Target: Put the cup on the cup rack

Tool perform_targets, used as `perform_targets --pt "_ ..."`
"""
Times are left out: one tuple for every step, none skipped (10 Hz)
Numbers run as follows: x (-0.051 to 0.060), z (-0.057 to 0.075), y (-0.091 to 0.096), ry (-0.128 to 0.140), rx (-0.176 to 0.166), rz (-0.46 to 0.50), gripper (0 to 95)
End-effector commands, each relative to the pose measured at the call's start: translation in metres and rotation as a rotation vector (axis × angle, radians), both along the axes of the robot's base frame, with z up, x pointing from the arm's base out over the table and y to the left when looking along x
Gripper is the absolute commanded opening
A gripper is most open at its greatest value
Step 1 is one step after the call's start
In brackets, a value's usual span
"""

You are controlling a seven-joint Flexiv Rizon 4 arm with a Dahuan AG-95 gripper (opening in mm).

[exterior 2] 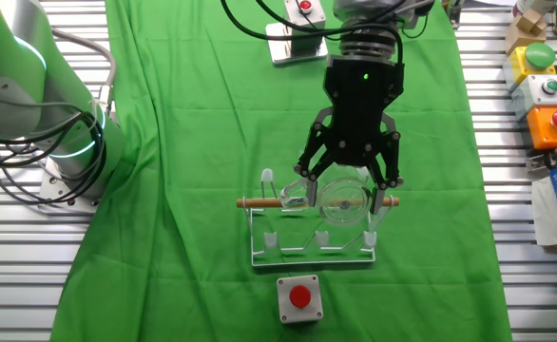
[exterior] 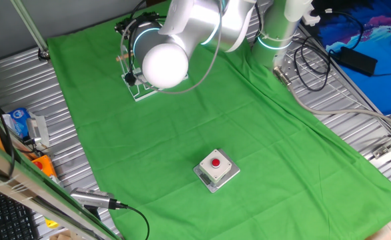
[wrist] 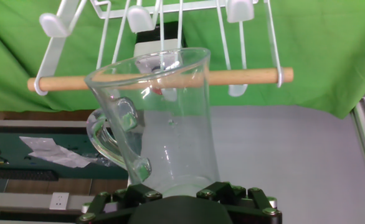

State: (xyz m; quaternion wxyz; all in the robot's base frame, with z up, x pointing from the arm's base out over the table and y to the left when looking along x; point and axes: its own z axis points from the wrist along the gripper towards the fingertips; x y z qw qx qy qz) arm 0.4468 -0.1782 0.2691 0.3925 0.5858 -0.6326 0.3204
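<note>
The clear glass cup (wrist: 164, 124) with its small side handle on the left is held base-first in my gripper (wrist: 179, 196), its open mouth pointing at the rack. The gripper is shut on the cup. The cup rack (wrist: 161, 78), with white wire loops and a light wooden rod, sits just beyond the cup's rim. In the other fixed view the black gripper (exterior 2: 347, 195) holds the cup (exterior 2: 343, 198) right over the rack (exterior 2: 312, 233), level with the wooden rod. In one fixed view the arm hides most of the rack (exterior: 139, 90).
A grey box with a red button (exterior: 216, 169) stands on the green cloth (exterior: 202, 127); it also shows in the other fixed view (exterior 2: 299, 298). Another button box (exterior 2: 297, 36) lies at the far end. Cables and metal table slats surround the cloth.
</note>
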Motion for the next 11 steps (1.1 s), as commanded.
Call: perform_targets --pt "-0.0001 0.0001 0.0003 -0.002 0.001 -0.004 0.0" --pt "-0.0001 0.0001 0.0003 -0.002 0.002 -0.004 0.0" --pt "-0.0001 0.0001 0.0003 -0.003 0.003 -0.004 0.0" --pt "-0.0001 0.0001 0.0003 -0.003 0.003 -0.004 0.0" --pt "-0.0001 0.0001 0.0003 -0.009 0.003 -0.005 0.0" --pt "-0.0001 0.0001 0.0003 -0.012 0.001 -0.005 0.0" --pt "-0.0001 0.0001 0.0003 -0.014 -0.004 -0.001 0.0" --pt "-0.0001 0.0001 0.0003 -0.012 -0.003 0.0 0.0" --pt "-0.0023 0.0013 -0.0004 -0.012 -0.003 -0.005 0.0" --pt "-0.0029 0.0015 -0.0005 -0.014 -0.005 -0.008 0.0" --pt "-0.0027 0.0012 -0.0004 -0.016 0.004 -0.021 0.0"
